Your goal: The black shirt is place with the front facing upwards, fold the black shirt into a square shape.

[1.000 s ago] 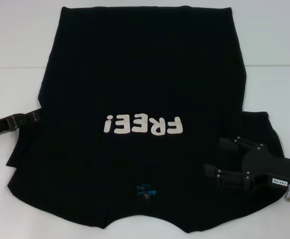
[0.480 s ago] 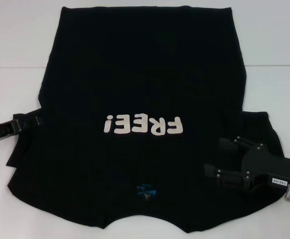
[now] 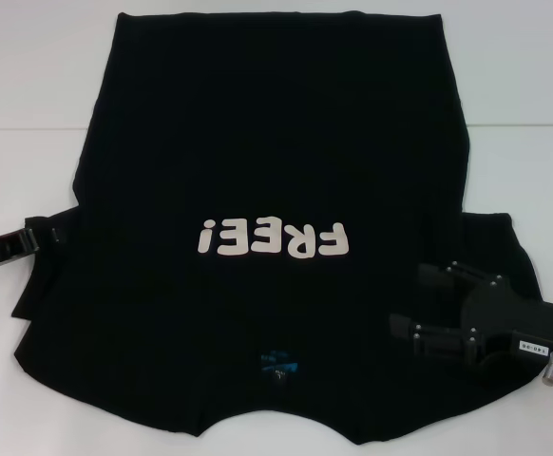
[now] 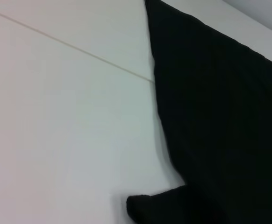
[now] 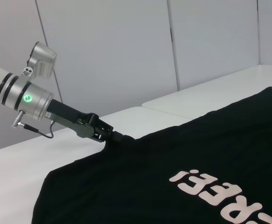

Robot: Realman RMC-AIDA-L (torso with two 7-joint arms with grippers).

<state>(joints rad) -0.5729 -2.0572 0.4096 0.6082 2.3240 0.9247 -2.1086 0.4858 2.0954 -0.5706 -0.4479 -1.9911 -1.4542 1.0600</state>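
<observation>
**Caller:** White tabletop (image 3: 29, 85) under a pale panelled wall, and straight to the jaws. Left gripper (image 3: 53, 235) sits at the shirt's left edge, and from the right wrist view (image 5: 111, 136) its tips look pinched onto the cloth where the sleeve meets the body. Black on black, though, so whether cloth is really between them cannot be told.

**Analyst:** Agreed. The right gripper (image 3: 419, 302) is easier: two fingers (image 3: 438, 273) spread wide, nothing between them, over the right sleeve near the tabletop's near right corner.

**Caller:** So why that placement?

**Analyst:** Likely symmetry. One tool per sleeve lets each side flap be carried inward over the chest, which a square fold seems to call for. The left one comes in low and at a slant to the surface, probably to catch the seam without bunching the body.

**Caller:** Outward now: the black shirt (image 3: 276, 142) lies front up and nearly flat, covering most of the middle of the tabletop.

**Analyst:** Collar and the small blue neck label (image 3: 278, 363) are at the near edge, hem toward the far edge, so the FREE! lettering (image 3: 273, 238) reads upside down from the head view.

**Caller:** Progress?

**Analyst:** Very early, by the look of it. No fold lies across the chest; only the left sleeve (image 4: 154, 205) shows a rumpled lump by the bare tabletop.
</observation>
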